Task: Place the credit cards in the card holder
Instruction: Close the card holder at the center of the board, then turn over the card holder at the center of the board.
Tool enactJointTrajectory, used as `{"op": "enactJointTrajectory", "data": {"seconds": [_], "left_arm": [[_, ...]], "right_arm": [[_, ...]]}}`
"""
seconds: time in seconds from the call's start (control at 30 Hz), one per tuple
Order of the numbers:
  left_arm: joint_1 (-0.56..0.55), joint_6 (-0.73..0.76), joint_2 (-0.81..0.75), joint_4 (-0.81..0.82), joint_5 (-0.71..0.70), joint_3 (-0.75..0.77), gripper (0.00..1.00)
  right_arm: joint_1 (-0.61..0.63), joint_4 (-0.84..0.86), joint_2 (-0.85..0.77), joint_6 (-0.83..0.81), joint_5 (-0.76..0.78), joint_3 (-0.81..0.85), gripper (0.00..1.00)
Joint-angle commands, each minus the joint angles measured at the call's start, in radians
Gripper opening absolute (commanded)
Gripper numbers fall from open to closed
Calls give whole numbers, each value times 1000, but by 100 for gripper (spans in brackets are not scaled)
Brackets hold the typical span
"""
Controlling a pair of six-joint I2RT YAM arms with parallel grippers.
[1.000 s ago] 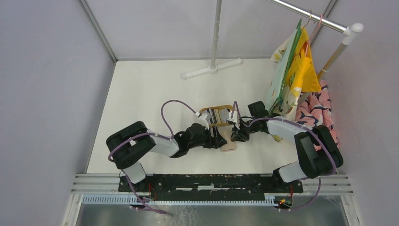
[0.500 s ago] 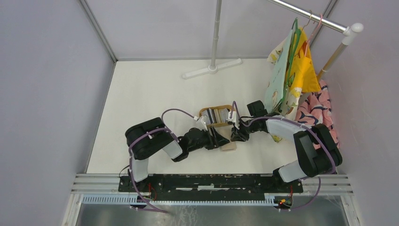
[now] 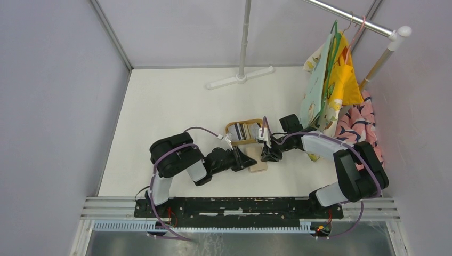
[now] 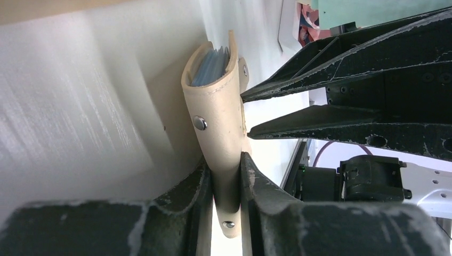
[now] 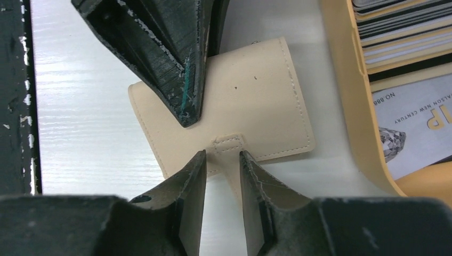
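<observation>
Pinching card holder [image 4: 221,122] | between left jaws | right jaws astride tab [image 5: 228,145]

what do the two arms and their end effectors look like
The left arm and right arm are black with white shells and looping purple cables. The left end effector and right end effector have tapered black fingers, scuffed white; one bears a teal streak.

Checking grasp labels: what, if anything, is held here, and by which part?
Left end effector clamps the wallet by one edge; right end effector straddles its strap, grip unclear.
</observation>
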Motion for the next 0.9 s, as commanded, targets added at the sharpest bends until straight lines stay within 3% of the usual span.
{"op": "enactJointTrajectory", "data": {"seconds": [0.0, 0.13, 0.27, 0.57, 0.87], "left_arm": [[-6, 85, -4, -27, 11, -56, 2], [-12, 150, -79, -61, -21, -90, 2], [-37, 265, -219, -258, -100, -83, 2], [-221, 585, -525, -1044, -615, 121, 2], [-412, 729, -552, -1522, -1032, 429, 2]], "right_arm": [[10, -67, -54, -64, -32, 15, 38], [-15, -87, -128, -96, -97, 15, 50], [-48, -105, -187, -110, -148, 21, 54], [-97, -56, -274, -29, -143, 33, 54], [-175, 97, -338, 170, -70, -5, 56]]}}
